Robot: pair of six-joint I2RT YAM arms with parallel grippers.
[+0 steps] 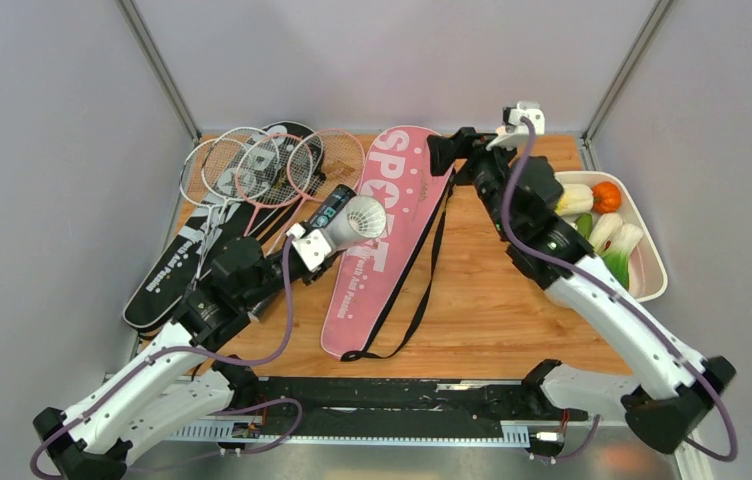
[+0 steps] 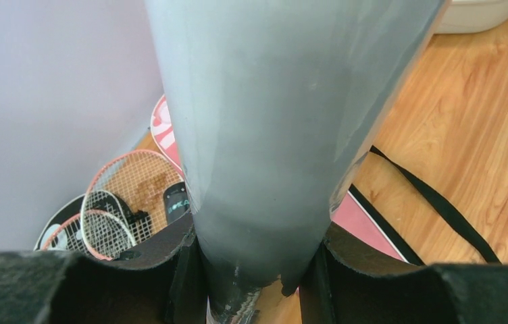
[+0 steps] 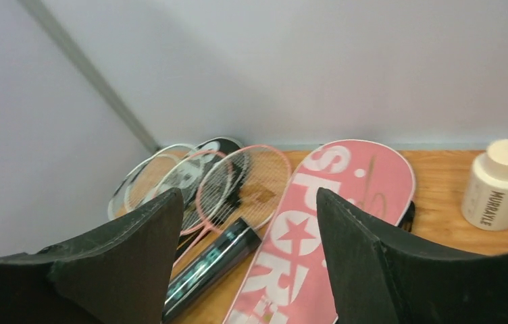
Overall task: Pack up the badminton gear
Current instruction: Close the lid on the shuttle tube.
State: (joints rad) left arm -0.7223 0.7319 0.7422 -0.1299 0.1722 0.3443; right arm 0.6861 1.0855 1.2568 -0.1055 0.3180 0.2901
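progress: early, as i judge it; none of the gear that shows is inside a bag yet.
left gripper: clamped round one end of the white tube, a finger on each side of it in the left wrist view.
white tube: held clear of the table and tilted, its free end over the left edge of the pink sport bag. a shuttlecock shows at that end.
right gripper: jaws spread wide with nothing between them, hanging over the rounded far end of the pink sport bag.
black tube: lying on the table between the racket heads and the pink sport bag, just beside the white tube, not packed.
rackets: several white and pink ones in an overlapping pile at the far left, resting on top of the black sport bag, not in it.
pink sport bag: flat along the middle of the table, its black strap trailing loose to the right; whether its zip is open i cannot tell.
shuttlecocks: none lying loose in any view.
left to do: rackets into the bags, both tubes stowed, bags closed; so most of the job, by my reading.
not part of the job: the white bottle with a beige cap by the back wall and the tray of toy vegetables at the right.
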